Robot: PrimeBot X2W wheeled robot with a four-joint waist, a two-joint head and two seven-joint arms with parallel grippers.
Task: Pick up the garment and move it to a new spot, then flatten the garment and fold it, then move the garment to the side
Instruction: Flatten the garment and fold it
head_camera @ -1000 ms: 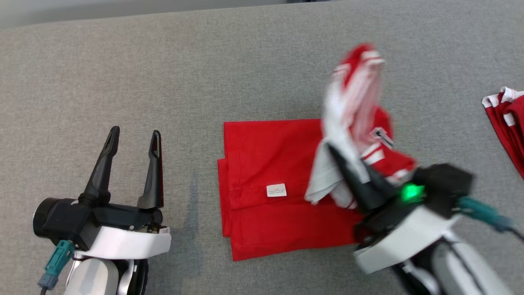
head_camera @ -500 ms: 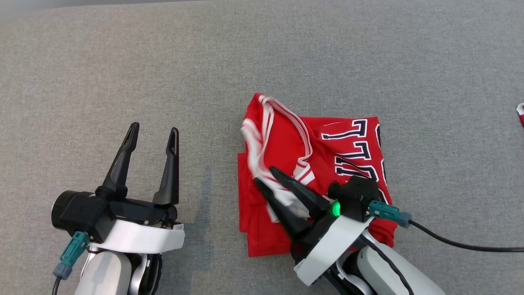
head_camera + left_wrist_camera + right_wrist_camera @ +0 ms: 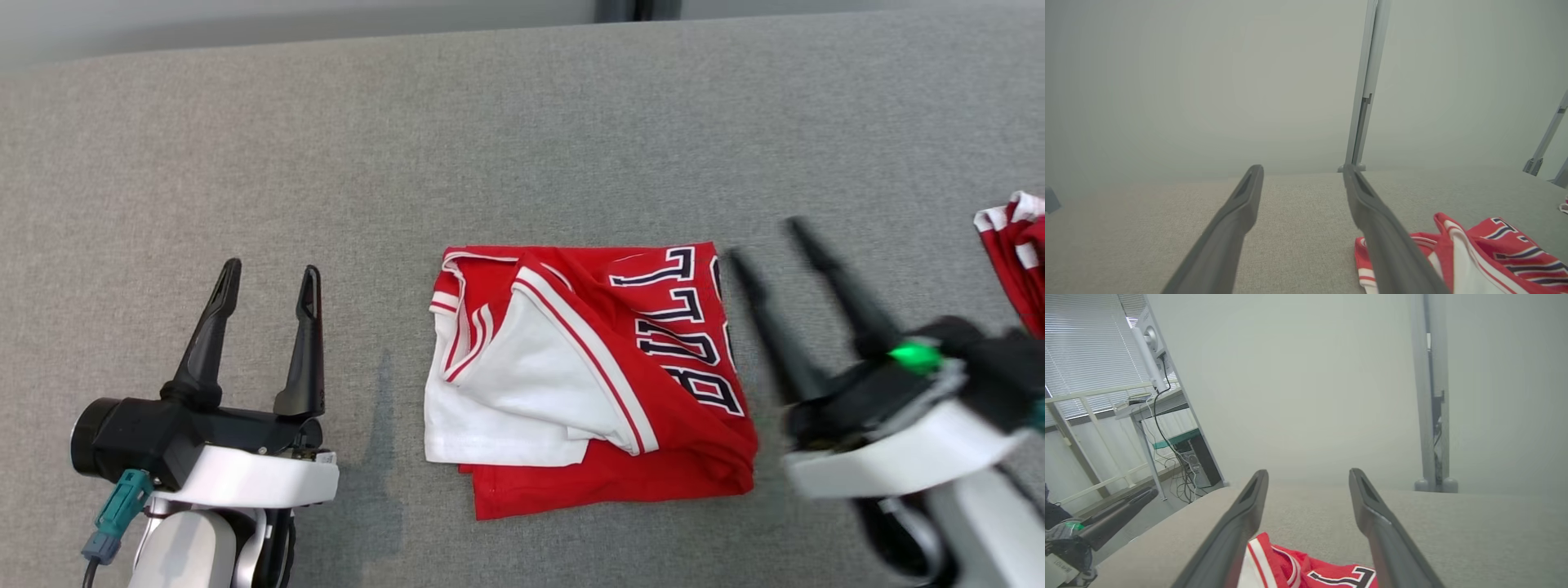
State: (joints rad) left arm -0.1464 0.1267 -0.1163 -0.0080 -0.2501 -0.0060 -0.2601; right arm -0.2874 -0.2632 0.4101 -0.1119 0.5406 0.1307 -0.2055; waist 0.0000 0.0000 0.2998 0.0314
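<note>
The garment [image 3: 620,359] is a red jersey with white trim and dark letters, lying folded in a rough rectangle on the grey table [image 3: 522,122], a white inner panel turned up on its left half. In the head view my right gripper [image 3: 767,241] stands open just off the garment's right edge, empty and blurred. My left gripper [image 3: 269,273] is open and empty, well to the garment's left. The garment [image 3: 1474,253] lies at the lower right of the left wrist view, beside the open left gripper [image 3: 1303,169]. Under the open right gripper [image 3: 1308,473] the garment [image 3: 1306,567] shows at the bottom edge.
Another red and white cloth [image 3: 1016,245] lies at the table's right edge. A grey upright post [image 3: 1365,81] stands behind the table's far edge. In the right wrist view, a desk with cables [image 3: 1167,428] stands beyond the table, and the left gripper [image 3: 1118,516] shows at the lower left.
My right gripper carried a flap of the garment leftward over the rest, let go, opened, and drew back to the right. The head camera shifted. The left arm stayed put.
</note>
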